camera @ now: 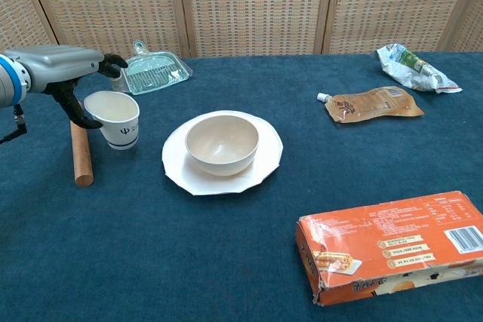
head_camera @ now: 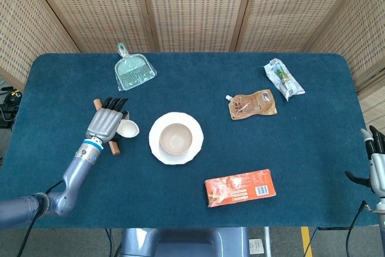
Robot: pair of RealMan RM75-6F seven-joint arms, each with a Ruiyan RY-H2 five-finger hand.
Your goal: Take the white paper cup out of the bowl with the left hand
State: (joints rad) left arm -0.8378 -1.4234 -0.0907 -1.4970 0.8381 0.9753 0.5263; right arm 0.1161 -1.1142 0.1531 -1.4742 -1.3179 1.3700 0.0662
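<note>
The white paper cup stands upright, left of the bowl and clear of it, low over the blue cloth; whether it touches the table cannot be told. My left hand grips it from the left, thumb in front and fingers behind the rim. From above, the left hand covers part of the cup. The beige bowl sits hollow side up on a white plate, also seen as the bowl on its plate. My right hand hangs at the table's right edge, holding nothing.
A wooden stick lies just under and left of the cup. A clear dustpan is behind it. An orange box lies front right, a brown pouch and a crumpled packet back right.
</note>
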